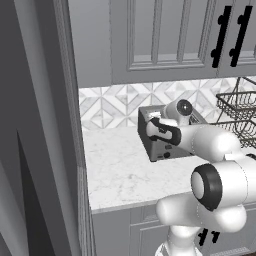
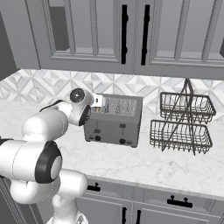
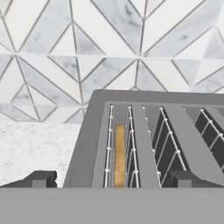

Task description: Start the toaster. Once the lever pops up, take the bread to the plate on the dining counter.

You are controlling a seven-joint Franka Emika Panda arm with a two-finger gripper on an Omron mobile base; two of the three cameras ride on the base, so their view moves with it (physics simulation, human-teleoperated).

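Gripper open, fingertips straddling the toaster near end; bread seated in left slot. Grasp crust centrally, lift straight.

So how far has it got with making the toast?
The bread sits down in the toaster's left slot, edge-on between the wires. The gripper hangs open just above that slot; whether the lever has been pushed I cannot tell. Lifting the slice out and carrying it to a plate is all left to do.
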